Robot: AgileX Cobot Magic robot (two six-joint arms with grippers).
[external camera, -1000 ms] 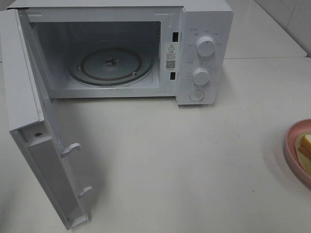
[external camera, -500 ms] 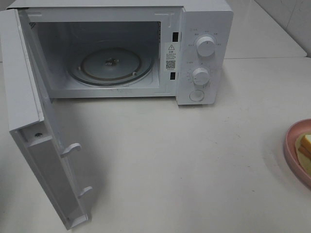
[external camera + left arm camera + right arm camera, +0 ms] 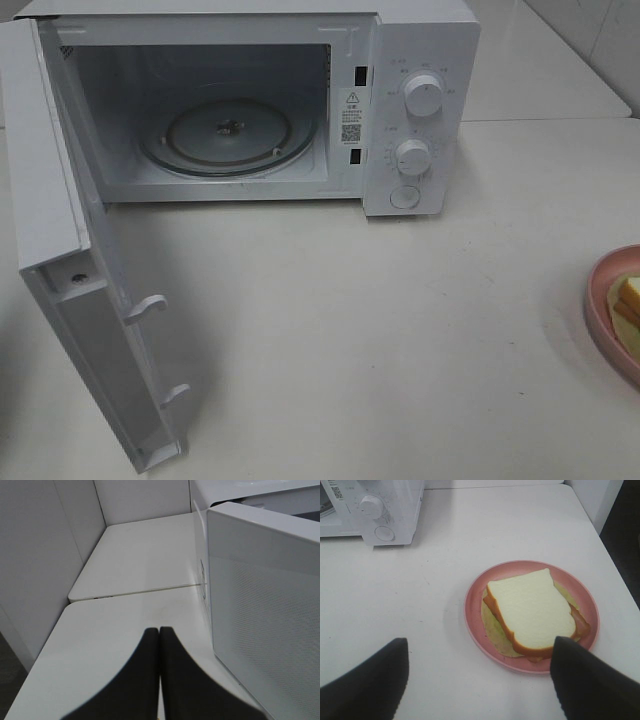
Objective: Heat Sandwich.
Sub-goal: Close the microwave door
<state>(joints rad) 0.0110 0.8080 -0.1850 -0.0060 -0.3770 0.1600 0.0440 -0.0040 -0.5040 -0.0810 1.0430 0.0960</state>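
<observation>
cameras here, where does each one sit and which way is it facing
Exterior high: mounted above, looking down at the open microwave and table; no arm shows.
Left wrist: behind the left gripper, jaws shut, facing the microwave door from outside.
Right wrist: above the right gripper, jaws open, facing the sandwich on its pink plate.
Shared: exterior and right wrist both show plate, sandwich and microwave dials.

My left gripper (image 3: 159,632) has its jaws pressed together, dark fingers touching along their length, nothing between them. My right gripper (image 3: 479,680) has its jaws spread wide apart, empty too, angled downward. Neither shows from overhead.
</observation>
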